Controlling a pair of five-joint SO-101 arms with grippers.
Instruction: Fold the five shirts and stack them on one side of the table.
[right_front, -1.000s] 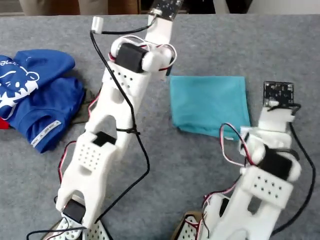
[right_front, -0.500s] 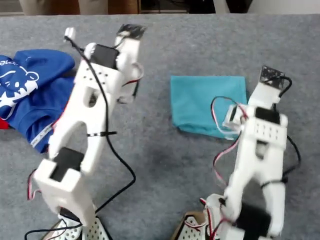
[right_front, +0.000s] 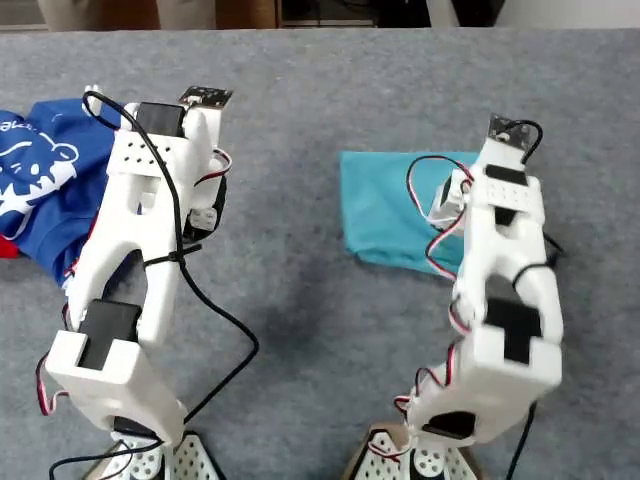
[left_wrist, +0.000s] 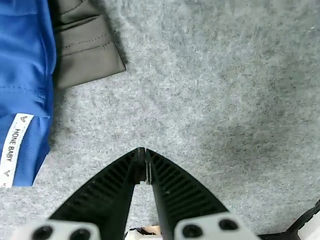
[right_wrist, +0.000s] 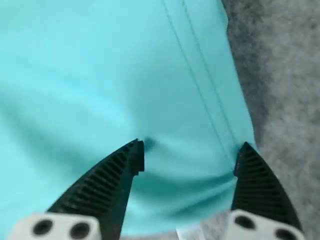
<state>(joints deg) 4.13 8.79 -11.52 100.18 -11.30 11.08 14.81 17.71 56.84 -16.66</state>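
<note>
A folded teal shirt (right_front: 400, 205) lies on the grey table right of centre. Over its near right part hangs my right gripper (right_wrist: 190, 155), open, its black fingers (right_wrist: 117, 172) astride the teal shirt (right_wrist: 100, 75) near the hem. A blue shirt (right_front: 50, 190) with a white bear print lies crumpled at the left edge, with a red one (right_front: 8, 248) and an olive-brown one (left_wrist: 82, 45) under it. My left gripper (left_wrist: 145, 162) is shut on nothing and hovers over bare felt beside the blue shirt (left_wrist: 22, 85).
Grey felt (right_front: 300, 300) covers the table, with open room in the middle between the arms. Both arm bases stand at the near edge. A dark cable (right_front: 215, 310) trails from the left arm.
The left arm swung left and down from the table's far middle to the shirt pile. The right arm stretched forward over the teal shirt's right part.
</note>
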